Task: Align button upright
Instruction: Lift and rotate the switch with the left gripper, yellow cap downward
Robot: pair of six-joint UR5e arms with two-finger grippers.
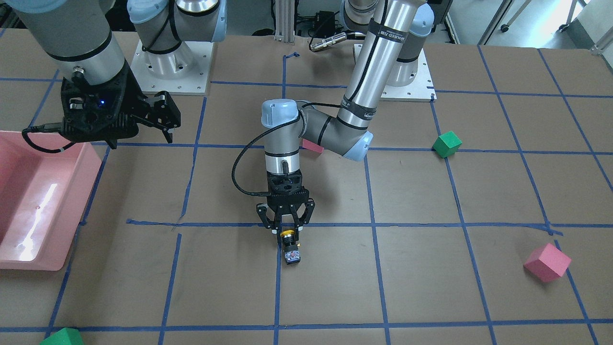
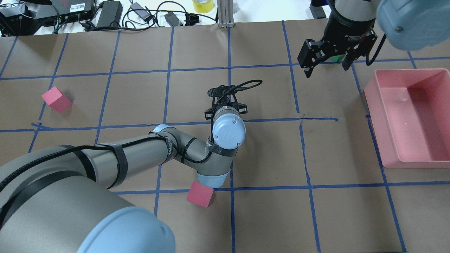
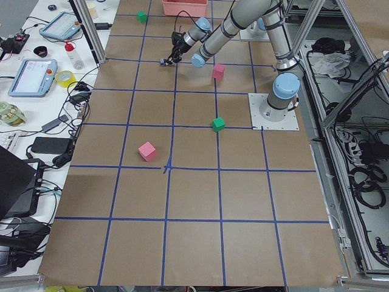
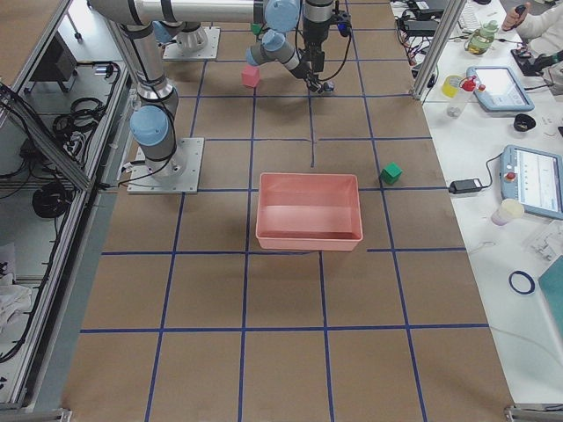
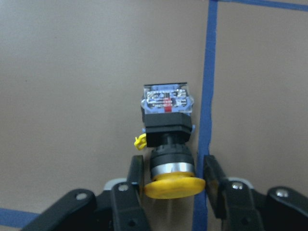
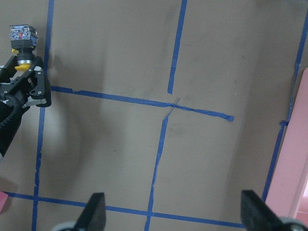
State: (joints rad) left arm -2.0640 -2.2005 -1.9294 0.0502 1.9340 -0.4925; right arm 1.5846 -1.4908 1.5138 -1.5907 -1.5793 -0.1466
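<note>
The button lies on its side on the brown table, beside a blue tape line, its yellow cap towards my left gripper and its terminal end away. In the left wrist view the button fills the middle, and the two fingers touch the cap's sides. My left gripper points down at the table and is shut on the cap. The overhead view hides the button under the left wrist. My right gripper hangs open and empty, high near the pink bin. Its wrist view shows the button at the far left.
A pink bin stands on the table on my right. Pink cubes and green cubes lie scattered, apart from the button. Blue tape lines grid the table.
</note>
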